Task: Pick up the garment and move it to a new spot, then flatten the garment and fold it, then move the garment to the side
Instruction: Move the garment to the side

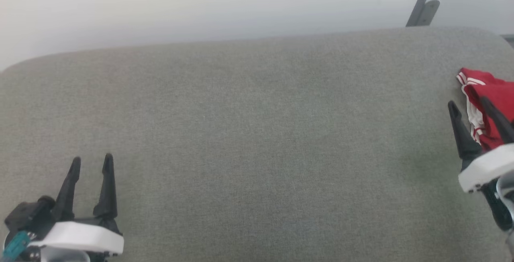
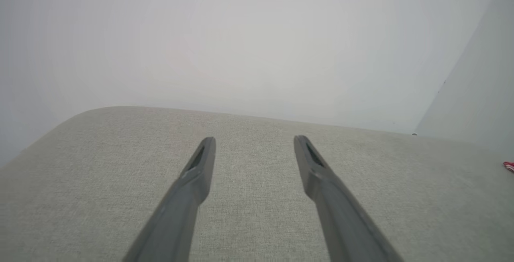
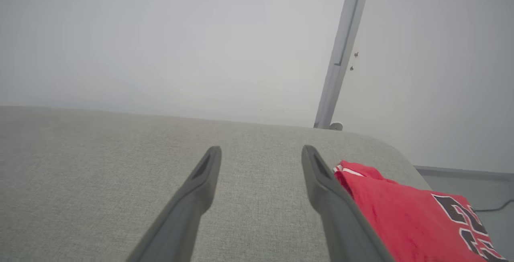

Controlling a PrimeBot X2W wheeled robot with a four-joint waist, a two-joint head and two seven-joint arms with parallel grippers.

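Note:
The garment [image 1: 492, 97], a red shirt with white-and-red striped trim, lies bunched at the far right of the grey padded surface [image 1: 257, 133]. In the right wrist view the garment [image 3: 405, 218] shows dark white-outlined numerals and lies just right of my right fingers. My right gripper [image 1: 469, 103] stands open at the garment's left edge, one finger in front of the red fabric, nothing between its jaws. The right gripper [image 3: 260, 151] shows bare cushion between its fingers. My left gripper [image 1: 91, 159] rests open and empty at the lower left, far from the garment. A red sliver of the garment [image 2: 509, 166] shows at the right edge beyond the left gripper [image 2: 254, 141].
A pale wall runs behind the cushion's rounded back edge. A grey metal post [image 1: 421, 5] with a bracket stands at the back right; the post [image 3: 341, 49] rises behind the cushion's right corner. A dark cable [image 3: 492, 208] lies on the floor past the right edge.

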